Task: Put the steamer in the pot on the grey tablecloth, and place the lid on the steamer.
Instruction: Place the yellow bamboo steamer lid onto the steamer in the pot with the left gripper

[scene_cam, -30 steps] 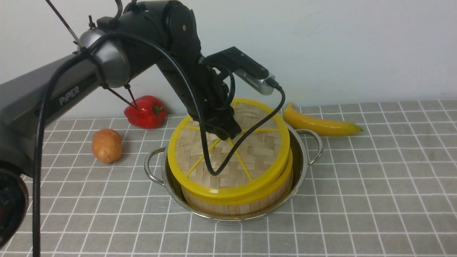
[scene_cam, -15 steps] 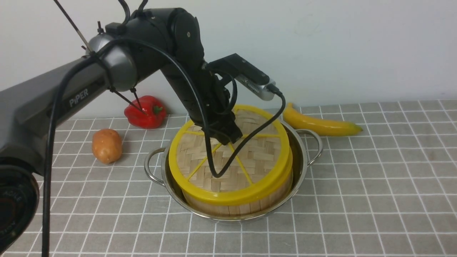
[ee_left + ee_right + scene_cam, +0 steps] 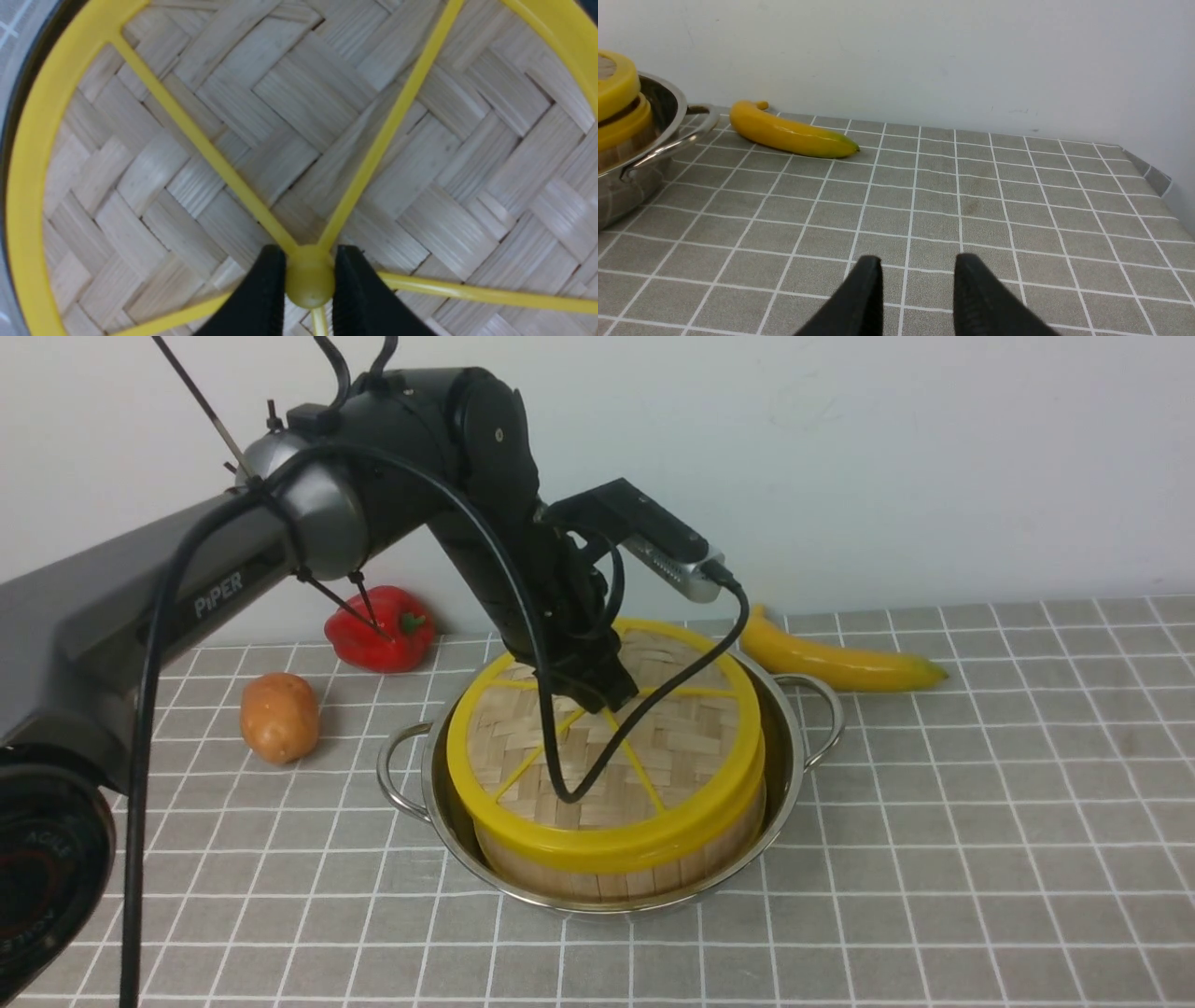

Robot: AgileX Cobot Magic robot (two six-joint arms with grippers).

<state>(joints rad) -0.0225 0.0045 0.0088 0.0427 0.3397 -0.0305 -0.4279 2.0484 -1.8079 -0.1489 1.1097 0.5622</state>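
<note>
Gripping the little yellow knob in the middle of the lid (image 3: 607, 747), the left end effector (image 3: 309, 280) has its two black fingers (image 3: 261, 298) clamped tight on either side of it, which shows really clearly in the left wrist view. That lid is a flat woven bamboo disc with a thick yellow rim and yellow spokes, and it sits on top of the steamer (image 3: 616, 868), though it looks a bit tilted, with its far edge riding higher than the near one. From the right wrist view there's a dark gap between the two yellow rims on that side. The steamer itself is down inside the pot (image 3: 794, 747), a shiny steel one with two loop handles, which stands on the grey tablecloth (image 3: 980, 821) around the middle of the desk.

The right end effector (image 3: 917, 280) hangs over bare cloth toward the right side of the desk, jaws apart and holding nothing.

Along the far edge there's a banana (image 3: 840, 658) just behind the pot, plus a red pepper (image 3: 381, 627) and a potato (image 3: 279, 717) off toward the left.
</note>
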